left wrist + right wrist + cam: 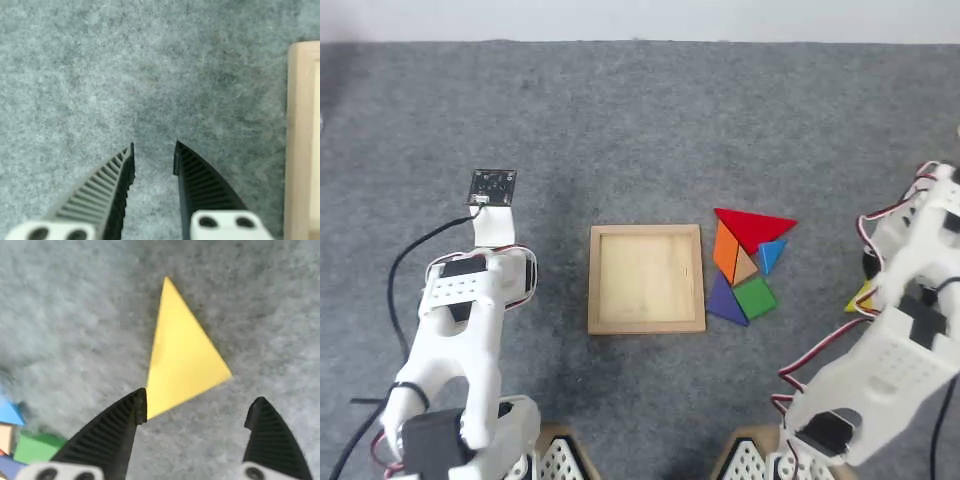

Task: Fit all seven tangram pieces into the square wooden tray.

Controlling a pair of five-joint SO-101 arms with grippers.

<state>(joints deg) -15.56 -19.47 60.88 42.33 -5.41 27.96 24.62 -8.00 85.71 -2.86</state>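
Grey felt-like mat (620,120) covers the whole table.

- Square wooden tray (647,279): lies flat at the middle of the mat, between the two arms. Its pale rim (300,140) also shows in the left wrist view.
- Cluster of six pieces, on the mat just beside the tray's right edge, packed edge to edge: red triangle (752,226) farthest from the arms, orange piece (725,250), small blue triangle (771,255), tan triangle (745,267), green square (755,296), purple triangle (724,300).
- Yellow triangle (180,352): flat on the mat, well apart from the cluster on the right, partly hidden under the right arm in the high view.
- Left gripper (153,155): over bare mat left of the tray, fingers parted a little, nothing between them.
- Right gripper (200,407): spread wide over the yellow triangle, one fingertip (135,405) at the triangle's near corner; not gripping it.
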